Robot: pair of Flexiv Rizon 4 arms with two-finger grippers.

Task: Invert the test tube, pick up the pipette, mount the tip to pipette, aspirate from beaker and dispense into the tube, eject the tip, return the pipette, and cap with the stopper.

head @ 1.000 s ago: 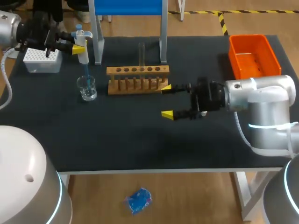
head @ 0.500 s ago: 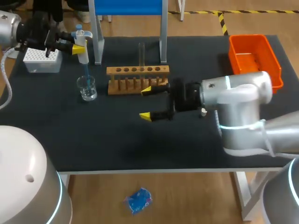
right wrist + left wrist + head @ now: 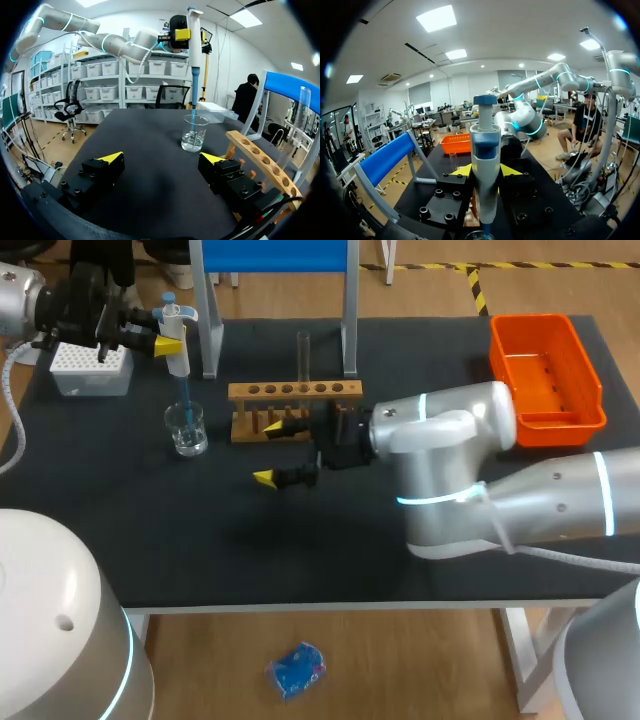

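While the left end effector (image 3: pixel 170 343) is kept clamped on the pipette (image 3: pixel 178 330), its blue tip (image 3: pixel 185 395) lowered into the beaker (image 3: pixel 187 430), the right end effector (image 3: pixel 268 452) is seen with fingers wide apart and nothing between them.

- Right end effector: now placed at about seven o'clock of the wooden rack (image 3: pixel 295 410), one finger just before the rack's front. Beaker lies at about ten o'clock from it.
- Test tube (image 3: pixel 303 355): stood upright at twelve o'clock of the rack, untouched.
- Change: within the last second the right arm has been swept from the counter's (image 3: pixel 200 530) three o'clock side across the rack front toward the beaker. Left arm and pipette unmoved.
- Judged: aspiration is in hand; the right arm is probably being brought in to support, purpose not certain.
- Views: the clamp of both yellow tips on the pipette body is confirmed only from the left wrist. Liquid in the beaker around the tip is shown best from the right wrist.
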